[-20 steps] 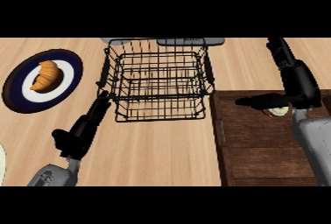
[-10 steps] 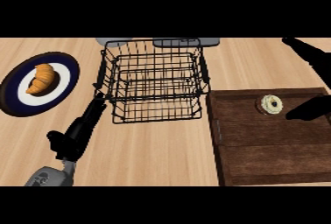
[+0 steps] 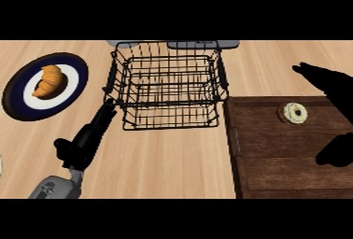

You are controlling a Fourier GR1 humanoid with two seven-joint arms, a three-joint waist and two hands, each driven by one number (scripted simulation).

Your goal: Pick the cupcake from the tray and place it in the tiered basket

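At right of frame the right hand (image 3: 329, 83), fingers spread, hovers to the right of the cupcake (image 3: 293, 112) on the tray (image 3: 276, 163), not yet positioned for grasping; the left hand (image 3: 86, 137) rests, fingers straight, beside the tiered basket (image 3: 169, 88)

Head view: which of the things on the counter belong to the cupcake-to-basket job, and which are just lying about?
Part of the job:
cupcake, lying on the tray
tray, dark wood, at the right
tiered basket, black wire
right hand, above the tray
left hand, open beside the basket

Just lying about:
plate
croissant on the plate
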